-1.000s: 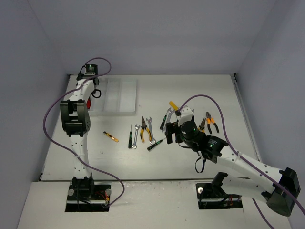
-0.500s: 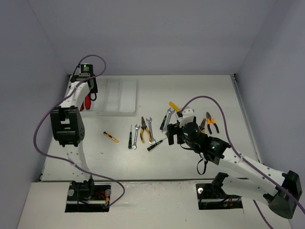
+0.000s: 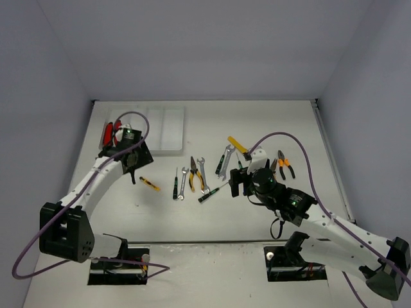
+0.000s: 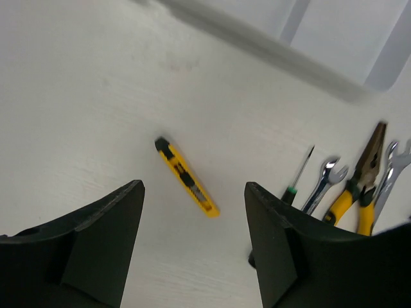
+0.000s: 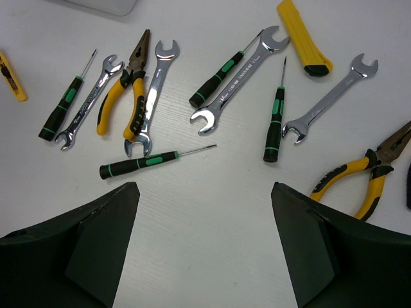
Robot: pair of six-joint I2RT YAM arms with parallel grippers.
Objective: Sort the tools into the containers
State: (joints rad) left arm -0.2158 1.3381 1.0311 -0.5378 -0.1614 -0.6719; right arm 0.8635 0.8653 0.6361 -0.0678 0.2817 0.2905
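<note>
The white tray of long containers lies at the back left, with two red tools in its leftmost compartment. My left gripper hangs open and empty just in front of the tray. The yellow utility knife lies on the table beyond its fingertips. My right gripper is open and empty above the table. Just ahead of it lies a green-banded screwdriver. Beyond that are yellow-handled pliers, wrenches and more screwdrivers.
A wider yellow knife lies at the back of the tool group. More orange-handled pliers lie at the right, near the table's right edge. Grey walls close in the table on three sides.
The left arm has swung back from the tray's left compartment toward the near side and its jaws have opened; the red tools stay in the tray. The right arm has barely shifted.
</note>
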